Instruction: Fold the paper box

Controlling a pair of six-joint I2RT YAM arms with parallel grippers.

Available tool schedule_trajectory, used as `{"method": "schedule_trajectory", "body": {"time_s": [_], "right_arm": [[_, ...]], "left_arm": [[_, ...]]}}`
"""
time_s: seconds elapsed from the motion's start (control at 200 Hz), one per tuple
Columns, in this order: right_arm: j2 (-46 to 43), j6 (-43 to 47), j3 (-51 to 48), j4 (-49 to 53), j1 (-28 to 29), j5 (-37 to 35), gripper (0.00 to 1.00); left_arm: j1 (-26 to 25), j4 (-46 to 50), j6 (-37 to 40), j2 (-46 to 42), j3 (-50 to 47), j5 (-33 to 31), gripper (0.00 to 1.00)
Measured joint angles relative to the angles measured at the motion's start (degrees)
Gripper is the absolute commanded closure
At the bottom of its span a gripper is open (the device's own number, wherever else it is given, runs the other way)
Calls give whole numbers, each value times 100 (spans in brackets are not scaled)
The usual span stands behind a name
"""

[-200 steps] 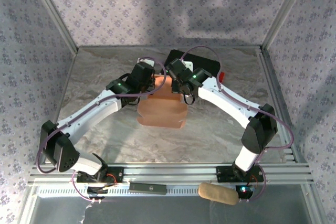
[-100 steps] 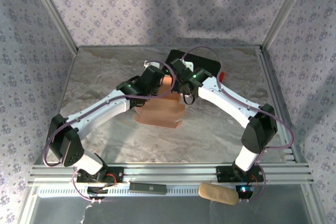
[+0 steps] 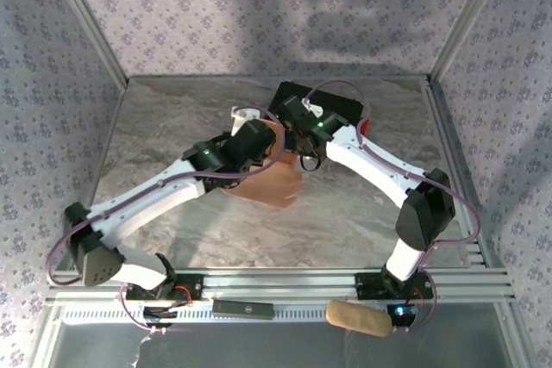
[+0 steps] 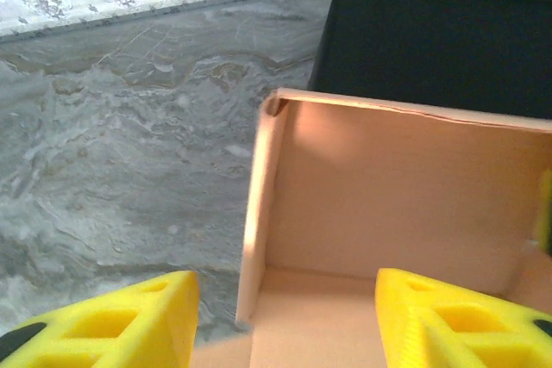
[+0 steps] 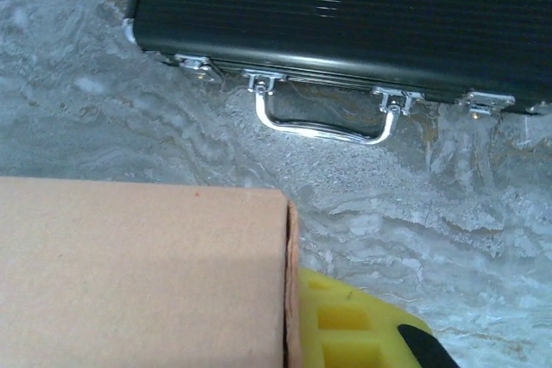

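The paper box (image 4: 405, 178) was salmon-pink on a grey, marble-veined table (image 3: 164, 127), the hard case (image 5: 345, 6) was ribbed black with a silvery handle (image 5: 323, 127), the left gripper (image 4: 285, 280) showed bright yellow fingers (image 4: 112, 321), and the walls (image 3: 259, 6) were pale lilac sprigged with small flowers.

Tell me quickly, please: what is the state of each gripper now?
Left gripper: open, holding nothing.
Right gripper: closed, apparently on a wall of the paper box.

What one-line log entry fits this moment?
box: walls up, top open | left hand: open, astride a wall | right hand: shut on box | case: closed, behind box
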State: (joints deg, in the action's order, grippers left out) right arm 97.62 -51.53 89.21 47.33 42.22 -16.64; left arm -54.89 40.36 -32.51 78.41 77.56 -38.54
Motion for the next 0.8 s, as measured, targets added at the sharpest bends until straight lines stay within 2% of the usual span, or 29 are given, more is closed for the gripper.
{"method": "schedule_trajectory", "body": {"time_s": [0.05, 0.18, 0.36, 0.47, 0.6, 0.8], "right_arm": [[0, -149, -85, -55, -59, 66, 100], [0, -557, -391, -214, -195, 197, 100], [0, -966, -638, -343, -304, 330, 100], [0, -1154, -699, -437, -310, 387, 100], [0, -1318, -798, -520, -310, 437, 100], [-22, -1436, -885, -577, -323, 496, 100]], "left_arm": [[-107, 142, -350, -321, -2, 11, 39], [-393, 577, -1620, -1217, -109, -11, 46], [-1008, 953, -3366, -2221, -966, -50, 45], [-1152, 1016, -4006, -2083, -1191, 31, 43], [-1156, 717, -4382, -1665, -1493, 203, 42], [-1154, 575, -4697, -1335, -1582, 343, 49]]}}
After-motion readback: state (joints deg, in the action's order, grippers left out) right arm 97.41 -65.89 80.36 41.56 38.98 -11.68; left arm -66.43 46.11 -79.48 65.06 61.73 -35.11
